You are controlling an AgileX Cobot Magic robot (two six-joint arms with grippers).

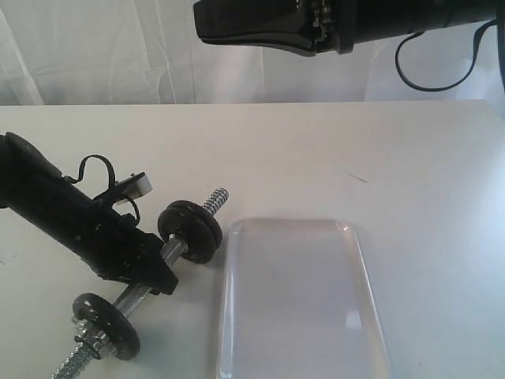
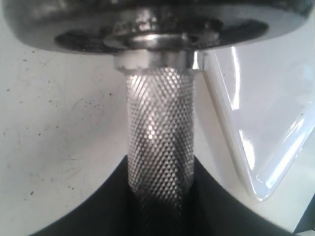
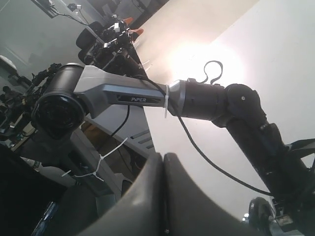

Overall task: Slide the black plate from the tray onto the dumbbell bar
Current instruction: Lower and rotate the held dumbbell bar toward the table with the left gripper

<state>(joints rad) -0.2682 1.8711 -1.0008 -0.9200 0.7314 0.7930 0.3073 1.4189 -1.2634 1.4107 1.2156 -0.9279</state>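
The dumbbell bar (image 1: 140, 290) lies tilted on the white table, with my left gripper (image 1: 162, 264) shut on its knurled middle (image 2: 160, 132). One small black disc (image 1: 106, 324) sits near the close threaded end. At the end beside the tray, two black discs stand pressed together (image 1: 189, 230). The outer one looks like the black plate, but I cannot tell for sure. A disc face (image 2: 147, 24) fills the far end of the left wrist view. The clear tray (image 1: 237, 230) holds nothing. My right gripper (image 1: 199, 25) hangs high above the table, shut and empty (image 3: 163, 162).
The tray's rounded corner (image 2: 266, 187) lies close beside the bar. A bare threaded end (image 1: 215, 199) sticks out past the paired discs. The left arm (image 3: 216, 105) and its cable cross the right wrist view. A white curtain backs the table.
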